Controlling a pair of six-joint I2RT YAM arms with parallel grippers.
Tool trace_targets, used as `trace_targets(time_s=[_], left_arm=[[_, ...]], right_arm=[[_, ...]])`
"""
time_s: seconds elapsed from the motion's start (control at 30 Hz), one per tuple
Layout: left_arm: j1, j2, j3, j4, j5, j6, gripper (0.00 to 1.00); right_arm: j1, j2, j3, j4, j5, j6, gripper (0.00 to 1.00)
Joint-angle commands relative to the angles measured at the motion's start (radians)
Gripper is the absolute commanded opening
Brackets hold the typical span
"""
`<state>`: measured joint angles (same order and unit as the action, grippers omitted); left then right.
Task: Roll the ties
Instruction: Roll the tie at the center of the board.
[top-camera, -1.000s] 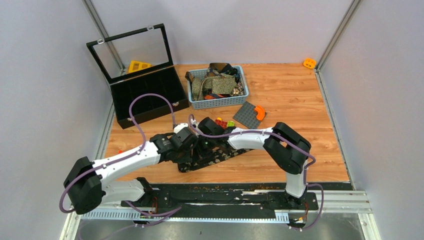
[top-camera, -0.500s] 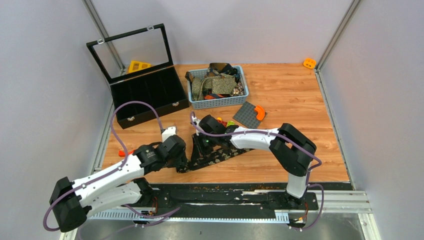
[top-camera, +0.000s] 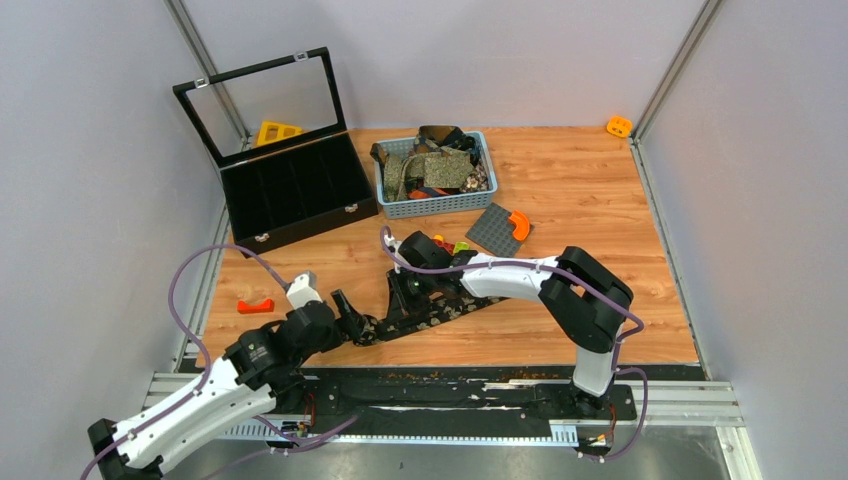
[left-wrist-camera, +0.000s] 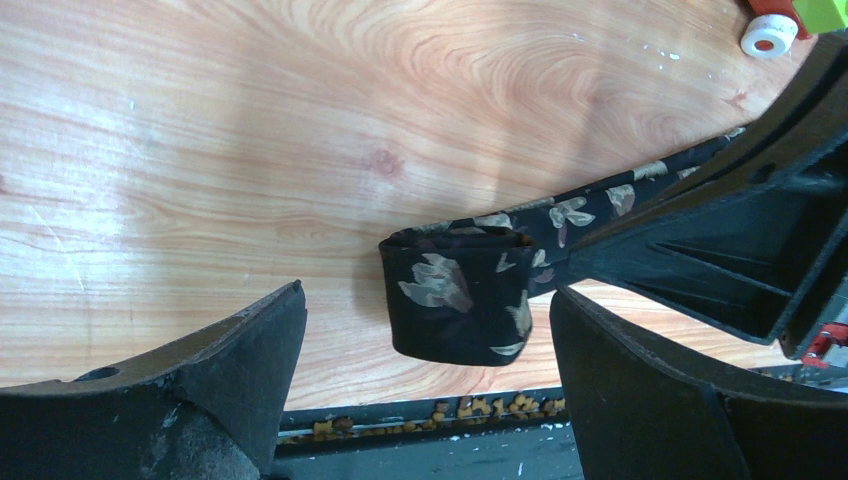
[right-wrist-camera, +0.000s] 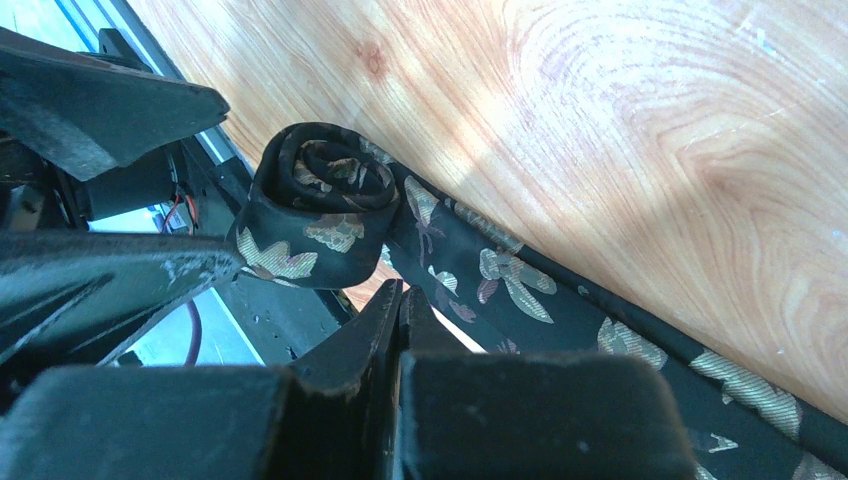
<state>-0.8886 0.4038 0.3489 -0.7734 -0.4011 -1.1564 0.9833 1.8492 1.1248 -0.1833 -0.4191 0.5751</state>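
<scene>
A black tie (top-camera: 440, 307) with a pale floral print lies slantwise on the wooden table, its near-left end wound into a small roll (top-camera: 366, 329). In the left wrist view the roll (left-wrist-camera: 458, 295) lies between the fingers of my open left gripper (left-wrist-camera: 428, 293), touching neither. In the top view that gripper (top-camera: 350, 316) is just left of the roll. My right gripper (top-camera: 408, 290) is shut, its tip (right-wrist-camera: 400, 292) down at the flat strip (right-wrist-camera: 520, 290) beside the roll (right-wrist-camera: 320, 200); nothing shows between its fingers. More ties fill a basket (top-camera: 478, 200).
An open black box (top-camera: 295, 195) with a glass lid stands at the back left. A grey studded plate (top-camera: 495, 231) with an orange piece (top-camera: 519, 224) and toy bricks (top-camera: 450, 246) lie behind the tie. A red piece (top-camera: 255, 305) lies at left. The table's front edge (left-wrist-camera: 400, 425) is close.
</scene>
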Motion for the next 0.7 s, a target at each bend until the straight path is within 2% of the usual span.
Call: trace_targets(time_s=[0.0, 0.2, 0.67], left_arm=[[-0.003, -0.106, -0.055, 0.021, -0.013, -0.086, 0.91], [-0.003, -0.142, -0.092, 0.032, -0.001, -0.088, 0.86], [-0.003, 0.051, -0.159, 0.227, 0.082, -0.074, 0.76]], right_arm=[[0.000, -0.042, 0.033, 0.000, 0.016, -0.016, 0.01], [0.000, -0.029, 0.035, 0.000, 0.016, -0.013, 0.01], [0.000, -0.021, 0.026, 0.001, 0.016, -0.019, 0.00]])
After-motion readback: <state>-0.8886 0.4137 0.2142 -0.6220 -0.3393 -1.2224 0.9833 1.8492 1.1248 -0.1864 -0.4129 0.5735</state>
